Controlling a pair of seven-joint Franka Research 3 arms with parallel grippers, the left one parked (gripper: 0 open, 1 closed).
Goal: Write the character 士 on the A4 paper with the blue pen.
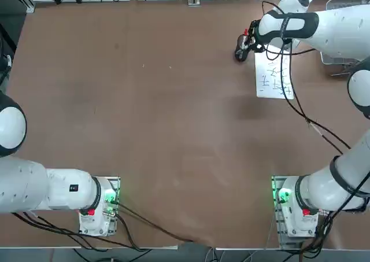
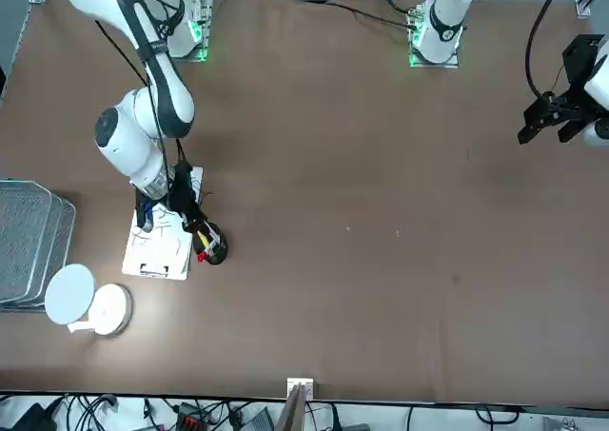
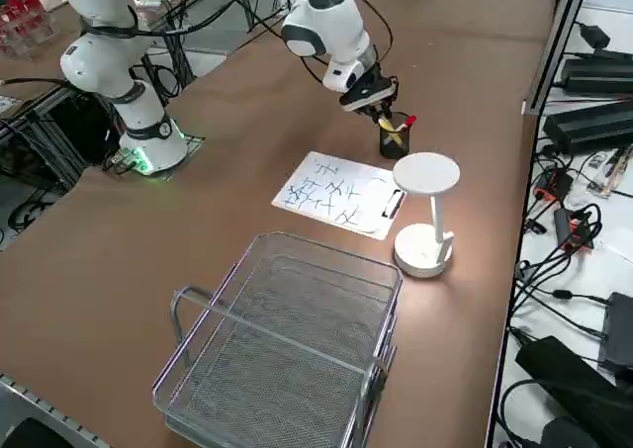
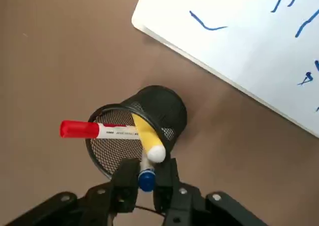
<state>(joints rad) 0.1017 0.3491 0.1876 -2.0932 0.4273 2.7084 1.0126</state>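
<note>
The A4 paper (image 1: 274,77) (image 3: 336,193) lies at the far right of the table, covered with blue handwritten characters, a dark clip at one short edge. Just beyond it stands a black mesh pen holder (image 4: 144,121) (image 3: 393,137). My right gripper (image 4: 146,170) (image 1: 246,42) hangs directly over the holder. Its fingers are shut on the blue-capped top of the blue pen (image 4: 146,180), whose lower part still sits inside the cup. A red-topped pen (image 4: 79,129) and a yellow pen (image 4: 149,138) lean in the same holder.
A white desk lamp (image 3: 425,211) stands beside the clipped end of the paper. A wire mesh basket (image 3: 287,349) sits further along the right edge. Cables from the arm hang over the sheet (image 1: 289,82).
</note>
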